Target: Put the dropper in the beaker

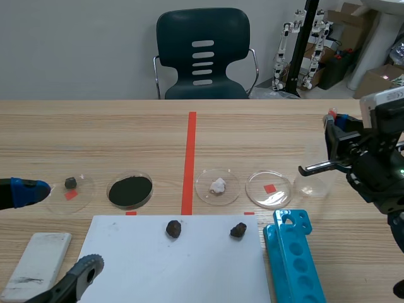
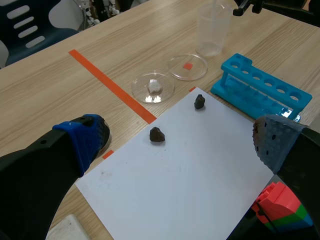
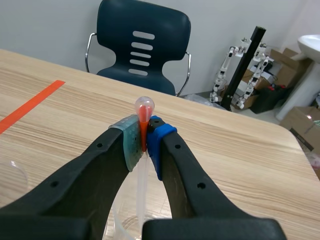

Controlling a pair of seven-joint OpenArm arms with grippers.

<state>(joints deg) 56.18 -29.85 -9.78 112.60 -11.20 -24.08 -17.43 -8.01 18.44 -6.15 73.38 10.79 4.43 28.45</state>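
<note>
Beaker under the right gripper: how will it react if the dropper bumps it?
The beaker looks clear and empty, so probably light; a bump from the dropper would likely slide it on the smooth table. It stands taller than wide, so a rim hit might tip it.

Four clear petri dishes (image 1: 84,197) stand on one wooden surface (image 1: 95,132). There are three dark lumps: one first lump (image 1: 71,182), one second lump (image 1: 173,228) and one third lump (image 1: 238,230). There is one white lump (image 1: 218,185) and one heap of black powder (image 1: 130,191). One clear beaker (image 1: 312,186), one dropper (image 3: 144,111), one blue tube rack (image 1: 293,259), one white sheet (image 1: 177,271), one pale block (image 1: 38,259) and one dark chair (image 1: 202,53) complete the count. Two robot claws are in view: the left claw (image 2: 177,142) and the right claw (image 3: 145,142).
</note>
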